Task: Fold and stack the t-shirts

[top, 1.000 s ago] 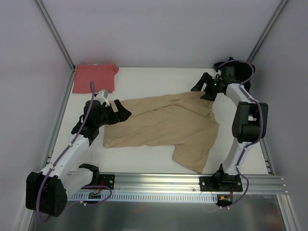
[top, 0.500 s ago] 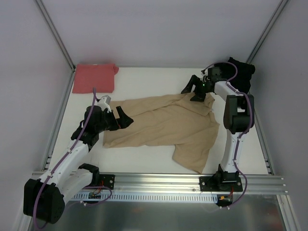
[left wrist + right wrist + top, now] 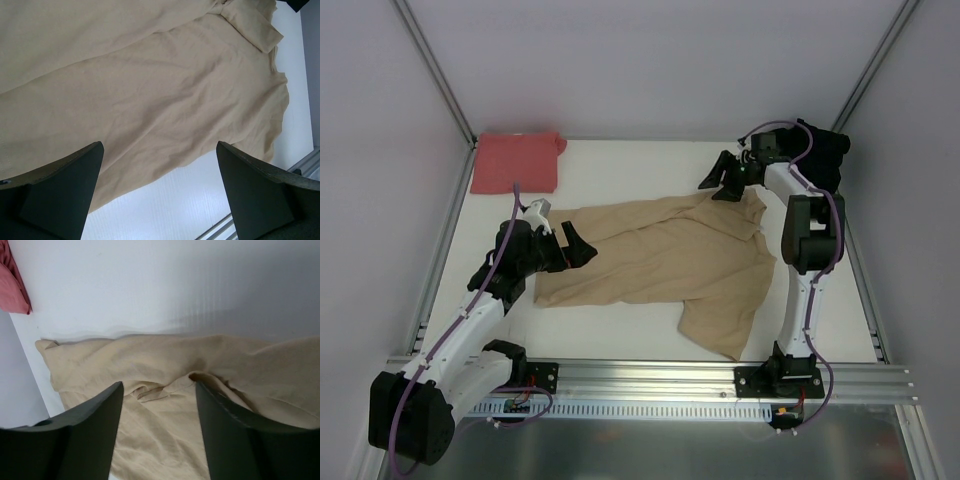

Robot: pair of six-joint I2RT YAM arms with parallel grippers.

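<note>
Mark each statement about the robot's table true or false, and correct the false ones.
1. The tan t-shirt lies spread out in the middle of the table. True.
2. The salmon-red t-shirt lies on the tan one. False: it sits apart, at the far left corner.
3. The left gripper is shut on the tan t-shirt. False: its jaws stand open, holding nothing.
4. The black t-shirt sits at the far right corner. True.

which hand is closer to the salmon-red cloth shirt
Left. The left hand is just below the salmon-red cloth t-shirt in the top view; the right hand is far off to its right.
</note>
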